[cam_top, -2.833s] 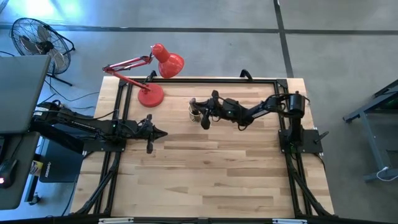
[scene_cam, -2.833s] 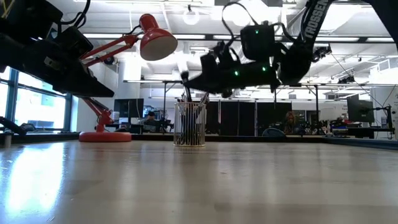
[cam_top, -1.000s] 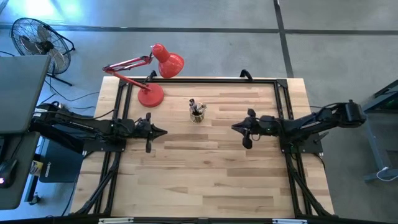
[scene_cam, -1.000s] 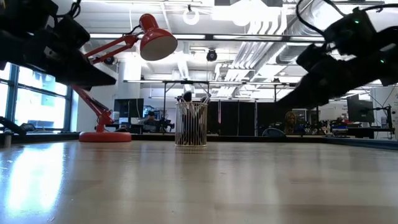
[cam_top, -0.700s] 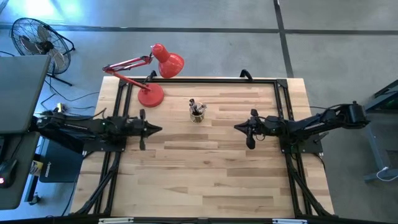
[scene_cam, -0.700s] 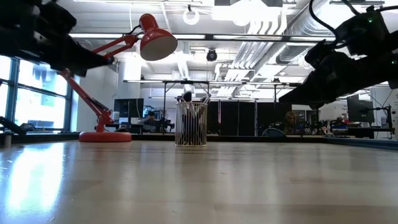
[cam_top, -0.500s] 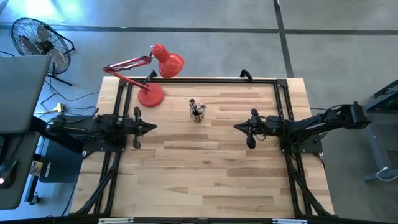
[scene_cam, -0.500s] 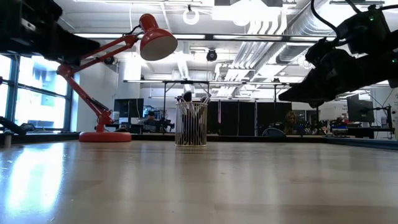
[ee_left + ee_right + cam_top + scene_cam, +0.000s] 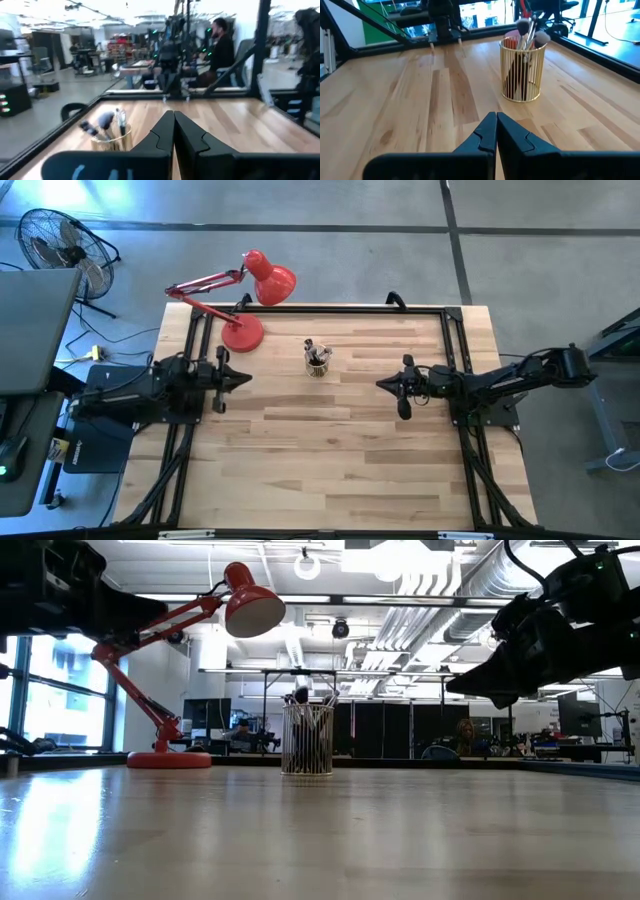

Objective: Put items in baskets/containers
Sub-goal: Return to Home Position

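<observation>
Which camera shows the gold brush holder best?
The right wrist view: the gold holder stands close and unobstructed, brushes sticking out. High view: tiny, from above. Low view: distant, side-on. Left wrist view: partly hidden by the left gripper.

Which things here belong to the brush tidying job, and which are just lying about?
Job: brushes, standing in the gold holder; left gripper and right gripper, both shut and empty.
Lying about: red lamp; fan.

Left gripper (image 9: 246, 379) and right gripper (image 9: 381, 383) — both closed, facing inward.
</observation>
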